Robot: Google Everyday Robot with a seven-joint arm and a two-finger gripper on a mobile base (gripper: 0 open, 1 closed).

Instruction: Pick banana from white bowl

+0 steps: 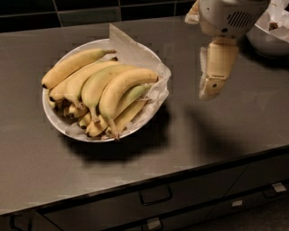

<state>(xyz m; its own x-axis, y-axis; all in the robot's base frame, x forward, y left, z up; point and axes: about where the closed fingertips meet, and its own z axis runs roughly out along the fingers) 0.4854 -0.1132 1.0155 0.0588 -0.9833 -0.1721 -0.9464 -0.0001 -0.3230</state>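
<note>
The white bowl (50, 113) is wide, shallow and lined with crinkled white paper, and stands on the dark counter at the left. It holds a pile of several bananas. The banana (121, 85), thick, strongly curved and all yellow, lies on top at the right of the pile, with a paler greenish one just under it. My gripper (208, 92) hangs pointing down over the counter to the right of the bowl. It is clear of the rim and touches nothing.
Another white bowl (271, 38) stands at the back right, behind my arm. The counter's front edge (180, 173) runs above drawers with handles (156, 195). A dark tiled wall (90, 13) closes the back.
</note>
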